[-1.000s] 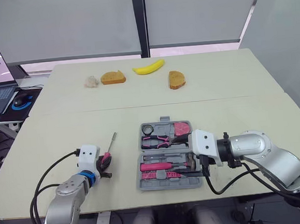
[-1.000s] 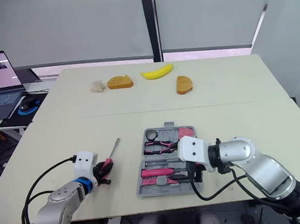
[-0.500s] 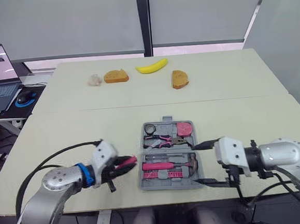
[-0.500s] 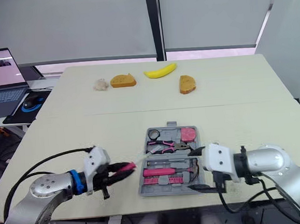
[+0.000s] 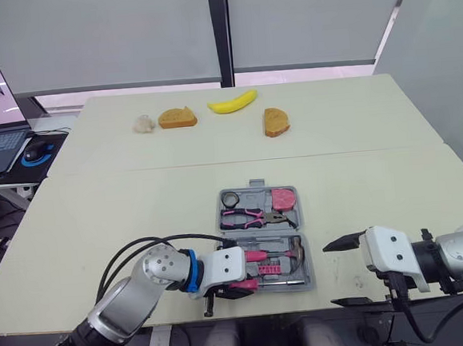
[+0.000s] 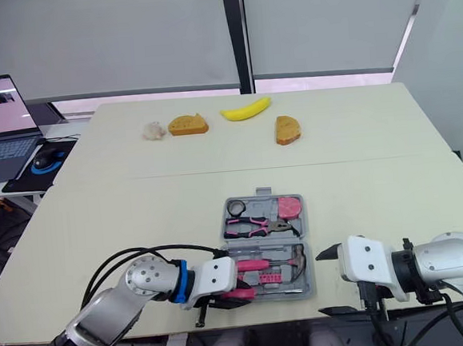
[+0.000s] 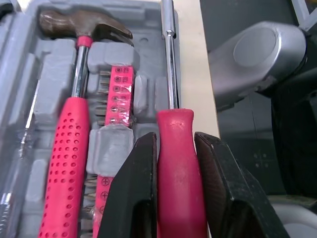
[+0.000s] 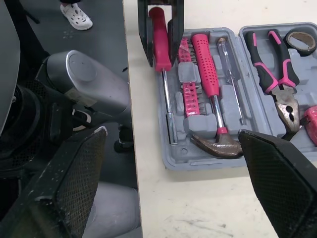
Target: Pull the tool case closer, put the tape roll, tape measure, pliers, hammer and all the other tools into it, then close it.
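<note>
1 screwdriver (image 7: 176, 124), likely light and stiff, sits clamped by its pink handle, the best hold, in the left gripper (image 7: 174, 143) at the near edge of the case (image 8: 208, 158); right gripper (image 5: 332, 275) gapes empty, right of it

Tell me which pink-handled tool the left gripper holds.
The screwdriver, clamped by its handle in the left gripper at the case's near edge. The hammer beside it and the pliers lie free in their slots.

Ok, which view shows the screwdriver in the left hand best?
The left wrist view: the screwdriver is close up, red handle clamped in the left hand, shaft over the tool case. The right wrist view shows it whole but smaller; the eye views, the shaft and just some handle.
</note>
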`<state>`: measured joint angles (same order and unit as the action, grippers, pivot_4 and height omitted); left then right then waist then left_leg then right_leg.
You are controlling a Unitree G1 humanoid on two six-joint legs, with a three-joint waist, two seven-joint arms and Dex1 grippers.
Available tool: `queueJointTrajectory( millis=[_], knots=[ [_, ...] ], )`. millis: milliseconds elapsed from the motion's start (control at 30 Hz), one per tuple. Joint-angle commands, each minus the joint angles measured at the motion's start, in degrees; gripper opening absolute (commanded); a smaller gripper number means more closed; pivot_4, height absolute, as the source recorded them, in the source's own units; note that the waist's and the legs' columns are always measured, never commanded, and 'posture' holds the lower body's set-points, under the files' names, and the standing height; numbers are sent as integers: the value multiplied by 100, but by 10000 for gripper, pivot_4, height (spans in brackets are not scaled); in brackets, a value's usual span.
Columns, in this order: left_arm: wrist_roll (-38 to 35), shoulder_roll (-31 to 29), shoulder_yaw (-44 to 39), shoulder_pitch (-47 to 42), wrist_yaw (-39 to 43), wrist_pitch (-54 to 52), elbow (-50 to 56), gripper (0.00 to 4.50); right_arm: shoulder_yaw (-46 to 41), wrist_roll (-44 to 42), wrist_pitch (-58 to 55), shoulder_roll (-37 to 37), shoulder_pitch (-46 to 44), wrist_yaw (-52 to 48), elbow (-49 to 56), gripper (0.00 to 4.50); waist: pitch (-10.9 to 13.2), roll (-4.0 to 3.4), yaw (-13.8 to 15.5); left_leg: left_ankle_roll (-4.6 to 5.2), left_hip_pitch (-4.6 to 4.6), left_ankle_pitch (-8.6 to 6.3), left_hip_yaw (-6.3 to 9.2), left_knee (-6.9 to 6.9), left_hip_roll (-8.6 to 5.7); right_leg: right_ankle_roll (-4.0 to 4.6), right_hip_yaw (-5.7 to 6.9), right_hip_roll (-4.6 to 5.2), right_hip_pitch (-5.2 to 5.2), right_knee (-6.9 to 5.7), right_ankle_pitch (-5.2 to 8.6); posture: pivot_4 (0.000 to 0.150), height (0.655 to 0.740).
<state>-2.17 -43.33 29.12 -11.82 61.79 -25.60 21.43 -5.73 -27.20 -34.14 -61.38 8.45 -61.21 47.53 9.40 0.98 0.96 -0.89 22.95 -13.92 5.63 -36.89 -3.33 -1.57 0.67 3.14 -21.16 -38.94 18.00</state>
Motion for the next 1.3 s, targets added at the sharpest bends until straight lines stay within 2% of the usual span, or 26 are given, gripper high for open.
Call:
queueJointTrajectory(
  millis=[33, 433, 667, 833, 1300],
  knots=[
    [240, 141, 88, -139, -118, 203, -217, 7844, -162, -103, -16, -88, 16, -7, 211, 45000, 0, 0, 7, 0, 0, 0, 0, 0, 0, 0, 0, 0, 1, 0, 0, 1500, 7400],
    [720, 716, 524, -415, -186, 37, -336, 7844, -10, -97, -14, -108, -149, 46, 131, 45000, 1, 3, 20, 0, -1, 0, 0, -4, -4, -1, 0, 1, 5, 0, 0, 1500, 7400],
    [578, 677, 316, -342, -139, -37, 17, 7844, -5, -92, -7, -89, -142, 79, 130, 45000, 2, 3, 32, 0, -1, 0, 0, -6, -6, -3, 0, 2, 7, 0, -1, 1500, 7400],
    [410, 397, 54, -340, 17, -176, 373, 7844, -47, -124, -19, -91, -113, 76, 134, 45000, 3, 5, 31, 0, -1, 0, 2, -6, -3, -2, 1, 1, 6, 0, -1, 1500, 7400],
    [661, 488, 398, -513, 2, -187, 143, 7844, 70, -124, -31, -68, -233, 143, 115, 45000, 2, 5, 29, 0, -2, 0, 0, -6, -3, -2, 0, 0, 6, -2, -1, 1500, 7400]
  ],
)
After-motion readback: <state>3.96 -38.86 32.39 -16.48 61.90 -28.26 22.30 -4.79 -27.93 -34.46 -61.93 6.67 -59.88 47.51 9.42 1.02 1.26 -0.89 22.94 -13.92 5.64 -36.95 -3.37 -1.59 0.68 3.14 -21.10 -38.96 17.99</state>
